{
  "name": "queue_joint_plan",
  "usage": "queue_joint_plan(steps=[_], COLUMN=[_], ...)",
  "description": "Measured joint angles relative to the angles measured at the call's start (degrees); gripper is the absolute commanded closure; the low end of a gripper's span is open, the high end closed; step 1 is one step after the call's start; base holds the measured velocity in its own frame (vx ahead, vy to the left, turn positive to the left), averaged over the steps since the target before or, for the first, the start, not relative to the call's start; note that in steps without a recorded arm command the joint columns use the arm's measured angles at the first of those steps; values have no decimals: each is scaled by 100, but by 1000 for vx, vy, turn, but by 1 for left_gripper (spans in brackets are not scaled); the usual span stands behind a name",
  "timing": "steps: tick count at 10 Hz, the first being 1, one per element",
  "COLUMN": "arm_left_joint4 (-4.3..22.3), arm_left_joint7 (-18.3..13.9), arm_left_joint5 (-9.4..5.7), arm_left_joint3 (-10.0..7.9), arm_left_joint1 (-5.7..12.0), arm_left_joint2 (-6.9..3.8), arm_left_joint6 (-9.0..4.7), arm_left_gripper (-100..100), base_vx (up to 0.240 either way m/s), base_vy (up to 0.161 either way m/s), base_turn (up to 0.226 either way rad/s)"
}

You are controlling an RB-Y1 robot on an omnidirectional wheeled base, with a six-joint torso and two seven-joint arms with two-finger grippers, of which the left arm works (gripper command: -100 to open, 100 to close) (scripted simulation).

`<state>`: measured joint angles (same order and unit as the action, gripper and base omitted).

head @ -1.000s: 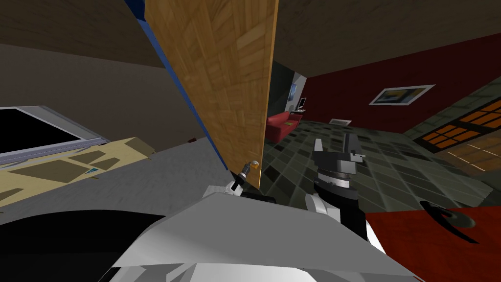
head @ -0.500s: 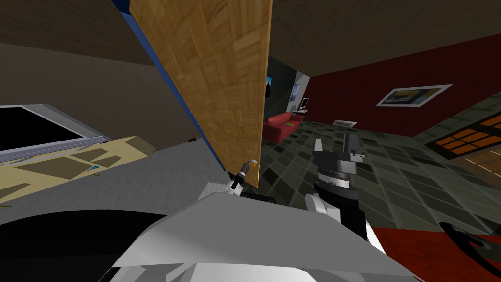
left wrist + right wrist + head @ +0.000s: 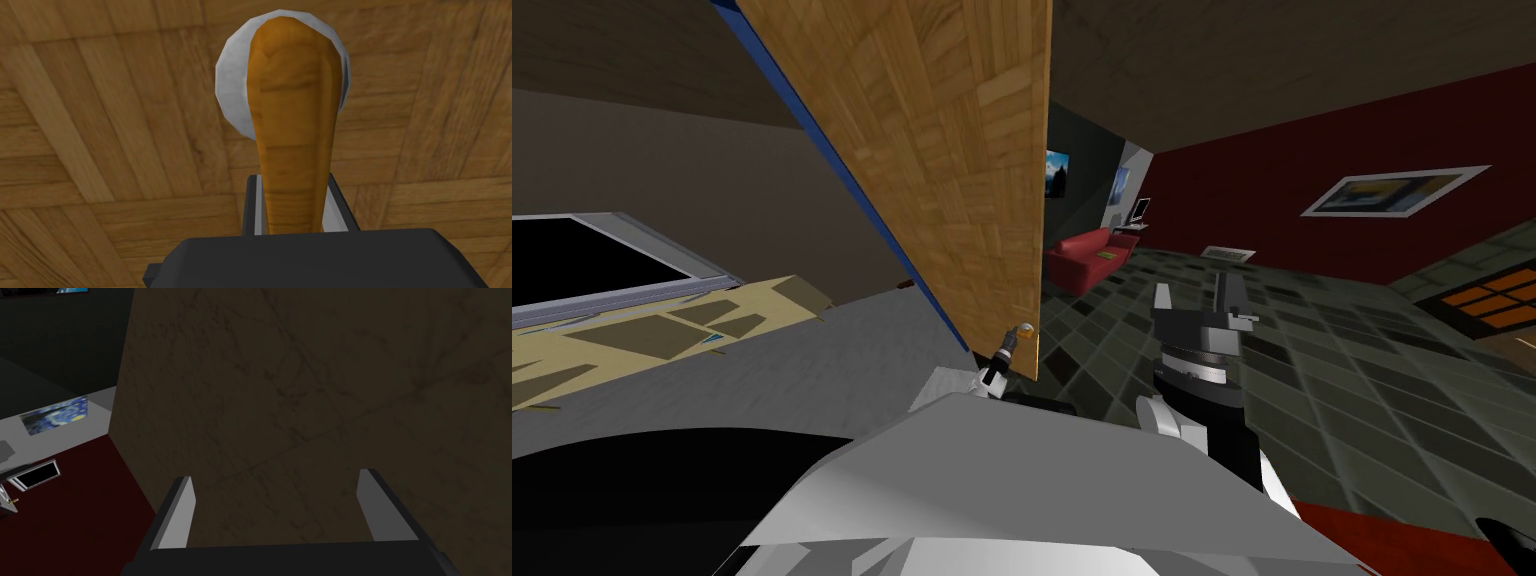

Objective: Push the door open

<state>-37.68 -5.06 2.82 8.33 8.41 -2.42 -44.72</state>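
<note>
While the left hand is gripping the handle of the wooden door, the right hand is hovering open at 3 o'clock, red wall beyond.

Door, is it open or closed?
Open. The wooden door stands ajar, and past its free edge the red sofa and tiled floor show.

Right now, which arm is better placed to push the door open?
Left. The left end effector is shut on the orange handle, right against the wooden door. The right end effector is open, raised past the door's free edge, touching nothing.
</note>
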Motion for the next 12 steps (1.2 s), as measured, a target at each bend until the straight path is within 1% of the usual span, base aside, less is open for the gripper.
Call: queue_joint_plan(steps=[1, 2, 3, 4, 5, 6, 7, 8, 9, 10, 11, 12], arm_left_joint4=[41, 183, 251, 98, 95, 306, 269, 68, 160, 277, 232, 140], arm_left_joint7=[23, 45, 47, 46, 56, 90, 121, 117, 163, 198, 199, 222], arm_left_joint5=[-20, -46, -68, -72, -105, -146, -159, -150, -186, -220, -235, -259], arm_left_joint3=[-39, -87, -124, -135, -195, -273, -305, -292, -366, -433, -461, -513], arm_left_joint1=[-8, 38, 57, 0, 31, 150, 133, 44, 70, 94, 82, 31], arm_left_joint2=[-19, -33, -66, -83, -112, -114, -116, -134, -115, -129, -154, -156], arm_left_joint6=[6, -62, -102, -38, -10, -90, -106, -24, -37, -90, -67, -8], arm_left_gripper=[100, 100, 100, 100, 100, 100, 100, 100, 100, 100, 100, 100], base_vx=[169, 202, 132, 147, 185, 113, 39, 141, 185, 107, 157, 214], base_vy=[-88, -96, -66, -89, -108, -63, -15, -72, -132, -84, -93, -120], base_turn=[36, 25, 24, 66, 48, 14, -11, 58, 65, 49, 56, 73])
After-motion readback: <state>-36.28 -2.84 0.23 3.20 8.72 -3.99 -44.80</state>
